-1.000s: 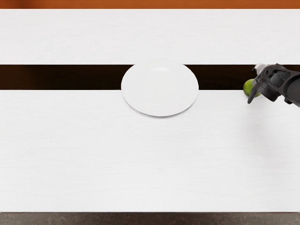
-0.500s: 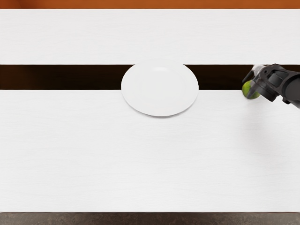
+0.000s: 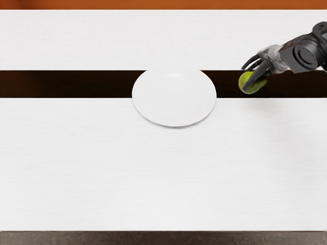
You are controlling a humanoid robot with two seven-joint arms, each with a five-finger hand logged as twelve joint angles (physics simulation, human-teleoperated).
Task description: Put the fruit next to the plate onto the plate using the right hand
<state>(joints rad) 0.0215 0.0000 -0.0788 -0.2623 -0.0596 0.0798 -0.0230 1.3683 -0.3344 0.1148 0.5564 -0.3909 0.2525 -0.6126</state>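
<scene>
A white round plate (image 3: 174, 96) lies near the middle of the white table, across the dark gap between the two table halves. To its right, a small green fruit (image 3: 247, 81) is lifted off the table, and my right hand (image 3: 257, 71) is shut on it with dark fingers (image 3: 250, 62) curled over its top. The fruit hangs over the dark gap, a short way right of the plate's rim. The right arm comes in from the upper right edge. The left arm does not show.
A dark gap (image 3: 66, 83) runs across the table (image 3: 163, 168) behind the plate. An orange-brown strip (image 3: 163, 4) borders the far edge. The table's front edge lies at the bottom of the view.
The right hand closed on the green fruit, lifted it off the table and carried it up and to the left, toward the plate. The plate has stayed still.
</scene>
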